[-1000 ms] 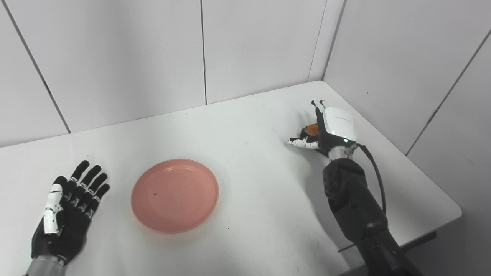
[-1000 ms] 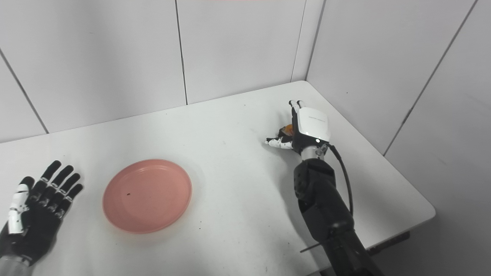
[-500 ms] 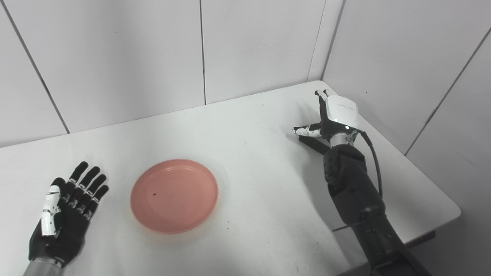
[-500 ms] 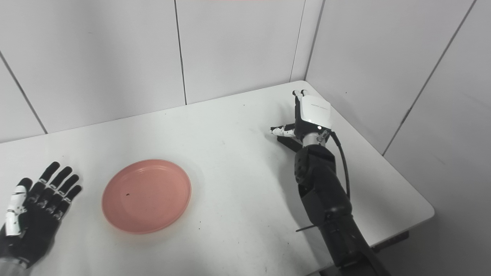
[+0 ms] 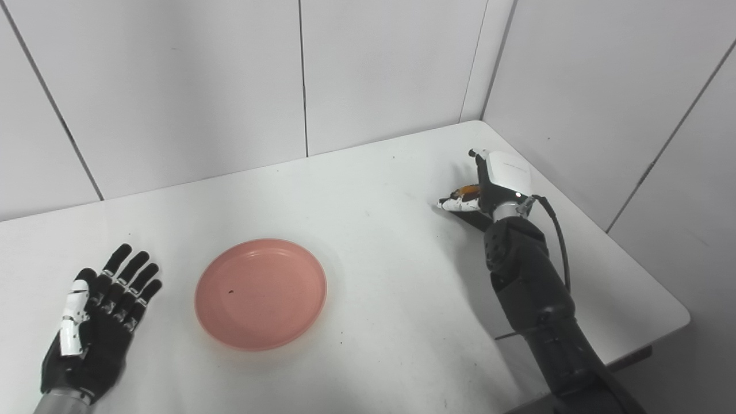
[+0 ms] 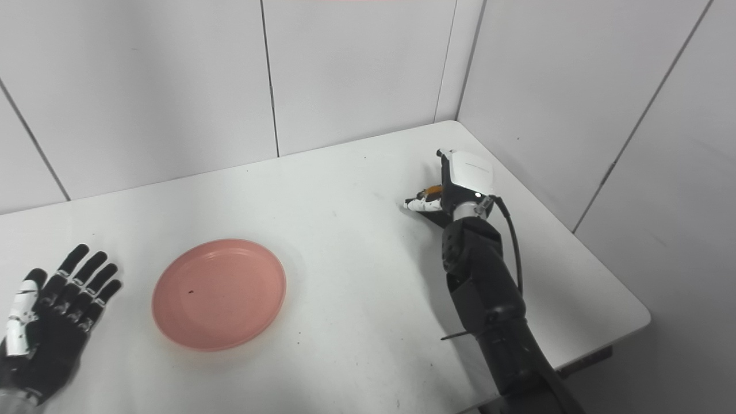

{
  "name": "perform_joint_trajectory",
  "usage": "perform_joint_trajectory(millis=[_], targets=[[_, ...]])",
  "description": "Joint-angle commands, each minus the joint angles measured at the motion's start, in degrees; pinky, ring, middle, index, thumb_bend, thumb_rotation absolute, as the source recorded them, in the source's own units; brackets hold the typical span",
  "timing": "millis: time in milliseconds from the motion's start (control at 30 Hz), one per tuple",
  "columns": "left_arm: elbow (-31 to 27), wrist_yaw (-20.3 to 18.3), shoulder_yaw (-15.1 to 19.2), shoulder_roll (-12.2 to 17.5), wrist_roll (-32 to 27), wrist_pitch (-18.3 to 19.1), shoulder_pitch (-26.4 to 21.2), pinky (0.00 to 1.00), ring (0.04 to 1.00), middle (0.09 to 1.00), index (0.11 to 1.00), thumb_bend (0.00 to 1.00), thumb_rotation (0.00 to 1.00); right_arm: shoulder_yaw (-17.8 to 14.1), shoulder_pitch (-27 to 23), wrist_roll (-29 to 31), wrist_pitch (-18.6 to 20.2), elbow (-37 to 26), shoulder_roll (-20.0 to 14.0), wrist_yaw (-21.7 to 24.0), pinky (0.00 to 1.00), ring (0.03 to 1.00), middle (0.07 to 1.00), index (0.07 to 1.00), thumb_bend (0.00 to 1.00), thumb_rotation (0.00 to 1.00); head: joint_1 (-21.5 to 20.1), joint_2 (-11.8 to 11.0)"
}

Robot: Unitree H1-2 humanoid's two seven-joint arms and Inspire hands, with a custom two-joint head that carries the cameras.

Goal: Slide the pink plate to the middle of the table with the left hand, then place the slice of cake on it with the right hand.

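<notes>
The pink plate (image 5: 260, 293) lies on the white table left of the middle, empty but for a dark speck. My left hand (image 5: 95, 328) lies open and flat on the table to the plate's left, apart from it. My right hand (image 5: 495, 181) is at the far right of the table. Its fingers curl over the slice of cake (image 5: 467, 190), with the thumb on the near side. Only an orange and dark sliver of the cake shows; the rest is hidden behind the hand. The cake also shows in the right eye view (image 6: 432, 190).
The white table (image 5: 391, 276) sits in a corner of grey wall panels, which run close behind and to the right of my right hand. The table's right edge (image 5: 644, 253) and rounded front corner lie near my right forearm.
My right hand first reached farther back with its fingers straight, then dropped and curled its fingers over the cake. The plate and my left hand have stayed put.
</notes>
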Motion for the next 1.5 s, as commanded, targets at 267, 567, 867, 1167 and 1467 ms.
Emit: perform_joint_trajectory(millis=[267,567,867,1167,1467], targets=[[0.7,1.7,-0.1,0.5,0.8,4.2,1.9,0.95,0.927,0.922,0.914,0.35,1.00,-0.7,-2.6,-2.4,0.5,-0.1,-0.8,5.5,0.57,0.786,0.890,0.835,0.87,0.38,0.0,0.1],[0.3,1.8,-0.2,0.5,0.9,4.4,2.0,0.95,0.923,0.916,0.909,0.35,1.00,-2.1,-2.4,-1.9,0.5,1.3,-0.5,7.3,0.51,0.693,0.797,0.834,0.85,0.28,0.2,0.2],[0.3,1.7,-0.2,0.5,0.7,4.2,2.1,0.95,0.929,0.922,0.912,0.36,1.00,-1.5,-3.7,-2.2,0.5,6.6,-1.3,1.5,0.41,0.501,0.593,0.675,0.73,0.04,0.6,0.3],[0.6,1.6,-0.3,0.5,0.7,3.8,2.1,0.96,0.933,0.927,0.916,0.36,1.00,0.5,-2.5,6.1,-2.5,5.0,-1.8,-14.3,0.37,0.389,0.491,0.528,0.51,0.00,0.7,0.1],[0.3,1.4,-0.3,0.4,0.4,4.1,2.2,0.96,0.934,0.928,0.917,0.36,1.00,3.5,-2.7,10.2,-2.2,7.2,-3.3,-18.2,0.36,0.383,0.497,0.535,0.51,0.00,0.9,0.1]])
